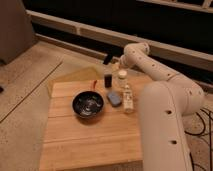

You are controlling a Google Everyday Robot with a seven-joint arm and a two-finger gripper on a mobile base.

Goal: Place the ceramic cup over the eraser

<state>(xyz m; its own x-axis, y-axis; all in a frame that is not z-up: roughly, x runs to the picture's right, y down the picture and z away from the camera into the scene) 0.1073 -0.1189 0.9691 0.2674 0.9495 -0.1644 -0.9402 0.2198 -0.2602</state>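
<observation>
The ceramic cup (121, 76) is small and off-white and stands at the far edge of the wooden table (90, 140). The eraser (108, 80), a dark upright block, stands just left of it, a small gap apart. My gripper (111, 61) is at the end of the white arm, just above and behind the cup and the eraser at the table's far edge. Its pale tip shows against the dark background.
A black bowl (88, 104) sits mid-table on the left. A flat grey-blue object (114, 98) lies beside it, and a small clear bottle (128, 101) stands to its right. My arm's large white link (165, 125) covers the table's right side. A small red item (93, 83) lies behind the bowl.
</observation>
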